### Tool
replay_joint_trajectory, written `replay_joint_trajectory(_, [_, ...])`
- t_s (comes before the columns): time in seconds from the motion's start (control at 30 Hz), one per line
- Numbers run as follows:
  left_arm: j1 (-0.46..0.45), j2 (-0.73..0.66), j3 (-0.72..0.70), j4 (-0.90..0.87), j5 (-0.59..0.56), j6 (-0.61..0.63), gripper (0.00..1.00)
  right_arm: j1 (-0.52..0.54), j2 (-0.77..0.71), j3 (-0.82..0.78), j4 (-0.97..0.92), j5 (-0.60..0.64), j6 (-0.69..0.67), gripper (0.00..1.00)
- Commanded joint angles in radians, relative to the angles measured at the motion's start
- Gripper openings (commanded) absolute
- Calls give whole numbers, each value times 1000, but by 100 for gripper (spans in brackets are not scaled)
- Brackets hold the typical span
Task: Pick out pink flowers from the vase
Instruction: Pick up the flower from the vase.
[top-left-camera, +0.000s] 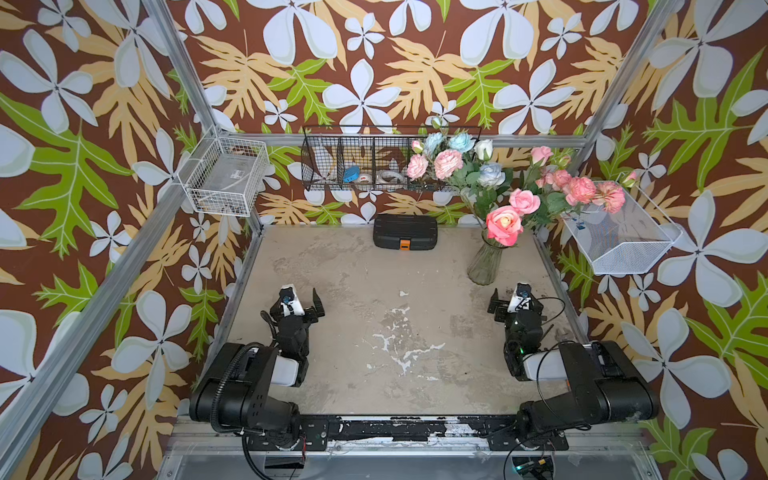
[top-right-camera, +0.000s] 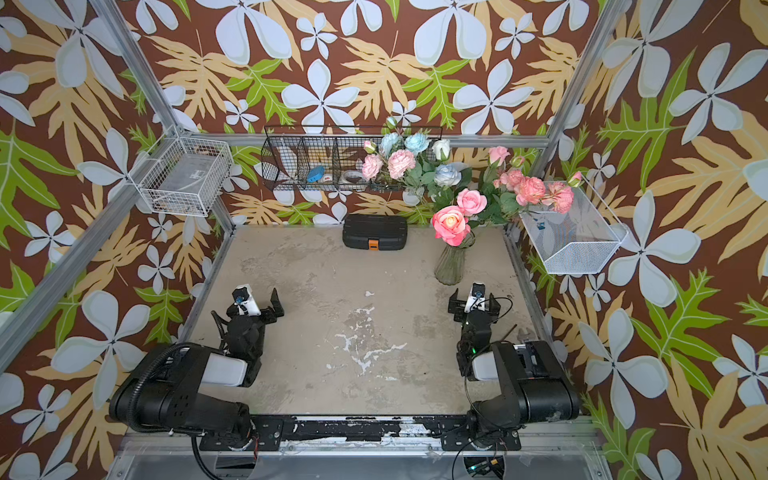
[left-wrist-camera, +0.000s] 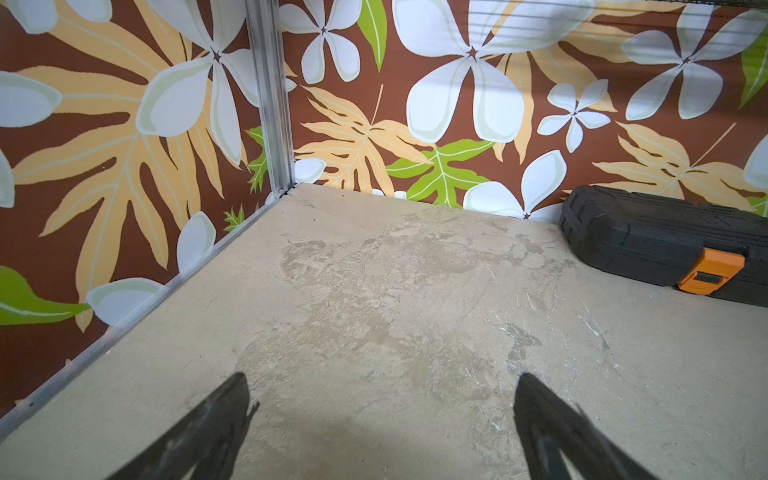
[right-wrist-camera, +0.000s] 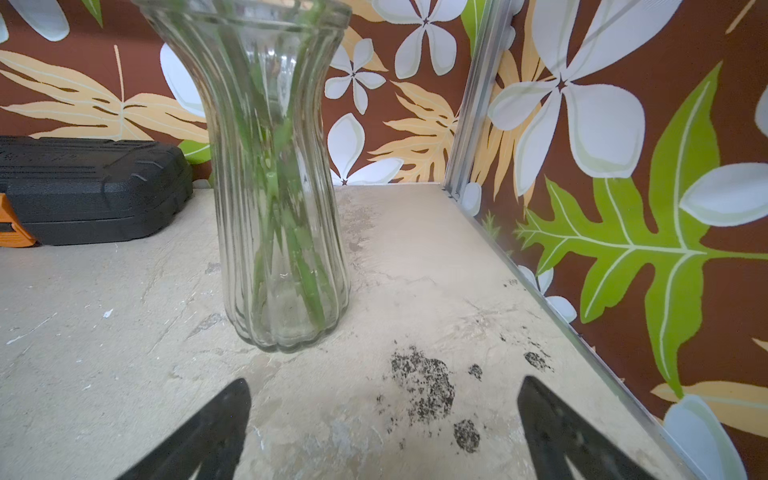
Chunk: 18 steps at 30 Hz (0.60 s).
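Toward the far right of the bench (top-left-camera: 374, 286), the vase (top-left-camera: 484, 264) is standing upright holding the pink flowers (top-left-camera: 503, 224), close ahead of my right fingers (right-wrist-camera: 208, 432), so I'm favouring that arm; those and my left fingers (left-wrist-camera: 208, 428) are gaping wide, empty.

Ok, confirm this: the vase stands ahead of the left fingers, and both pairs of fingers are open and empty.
Not the left: the vase stands ahead of the right fingers, as the right wrist view shows. Both pairs are open and empty.
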Motion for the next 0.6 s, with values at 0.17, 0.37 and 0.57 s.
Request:
replay_joint_trajectory(0.17, [5, 0, 4, 14, 18, 7, 100, 5, -2, 1, 14, 10, -1, 100])
replay_joint_trajectory(0.37, [23, -4, 2, 14, 49, -1, 100, 22, 0, -7, 33, 29, -16, 100])
replay_joint_trajectory(0.57, [24, 1, 9, 4, 53, -2, 100, 25, 2, -6, 35, 33, -18, 100])
